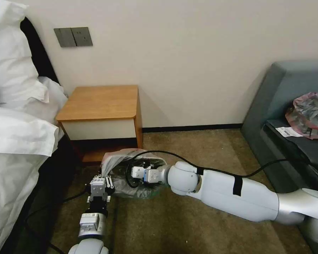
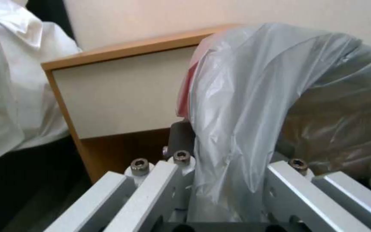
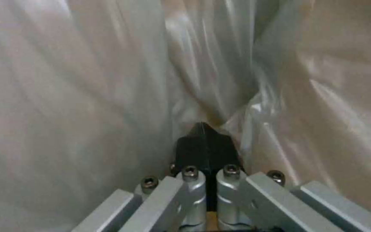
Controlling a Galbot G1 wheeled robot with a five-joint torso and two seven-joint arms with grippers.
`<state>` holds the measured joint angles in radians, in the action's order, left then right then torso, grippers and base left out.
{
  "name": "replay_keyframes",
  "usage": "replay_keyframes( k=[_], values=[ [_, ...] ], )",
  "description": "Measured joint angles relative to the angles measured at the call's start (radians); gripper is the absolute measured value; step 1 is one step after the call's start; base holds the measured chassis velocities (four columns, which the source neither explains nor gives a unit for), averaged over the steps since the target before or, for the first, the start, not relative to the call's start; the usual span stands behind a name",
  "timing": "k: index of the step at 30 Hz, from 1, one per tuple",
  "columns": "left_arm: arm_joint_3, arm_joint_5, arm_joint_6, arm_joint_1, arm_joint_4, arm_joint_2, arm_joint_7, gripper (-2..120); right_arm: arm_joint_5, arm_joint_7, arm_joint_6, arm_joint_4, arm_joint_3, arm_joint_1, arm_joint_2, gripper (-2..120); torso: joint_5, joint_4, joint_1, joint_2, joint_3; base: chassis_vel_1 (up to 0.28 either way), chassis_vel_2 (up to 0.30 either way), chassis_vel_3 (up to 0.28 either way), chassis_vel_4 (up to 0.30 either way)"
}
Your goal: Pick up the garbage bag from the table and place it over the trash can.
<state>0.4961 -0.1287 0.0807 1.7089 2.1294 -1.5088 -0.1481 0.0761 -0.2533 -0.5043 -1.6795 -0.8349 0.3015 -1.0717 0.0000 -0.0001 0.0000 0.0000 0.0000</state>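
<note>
The thin translucent grey plastic garbage bag (image 1: 125, 165) drapes the green trash can (image 1: 145, 192) before the wooden surface (image 1: 99, 102). Left gripper (image 1: 103, 180), fingers (image 2: 181, 135) nearly shut, grips its edge; right gripper (image 3: 203, 129), fingers together, presses inside. Pushing could tear the film.

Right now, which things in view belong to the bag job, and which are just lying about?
Job:
- garbage bag, draped on the trash can
- left gripper, at the bag's edge
- right gripper, inside the bag
- table

Lying about:
- second bag on the sofa
- bed
</note>
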Motion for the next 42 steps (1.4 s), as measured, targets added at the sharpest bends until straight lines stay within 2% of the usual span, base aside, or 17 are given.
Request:
replay_keyframes(
  k=[26, 42],
  values=[
    [-0.052, -0.080, -0.004, 0.022, 0.023, -0.056, -0.016, 6, -0.044, -0.012, 0.026, 0.181, 0.000, 0.004, -0.114, 0, 0.0000, 0.0001, 0.000, 0.000, 0.000, 0.000, 0.000, 0.000, 0.000],
    [-0.070, -0.100, -0.003, 0.032, 0.036, -0.073, -0.015, 6, -0.053, -0.009, 0.040, 0.212, 0.023, 0.018, -0.135, 0, 0.0000, 0.0002, 0.000, 0.000, 0.000, 0.000, 0.000, 0.000, 0.000]
  ],
)
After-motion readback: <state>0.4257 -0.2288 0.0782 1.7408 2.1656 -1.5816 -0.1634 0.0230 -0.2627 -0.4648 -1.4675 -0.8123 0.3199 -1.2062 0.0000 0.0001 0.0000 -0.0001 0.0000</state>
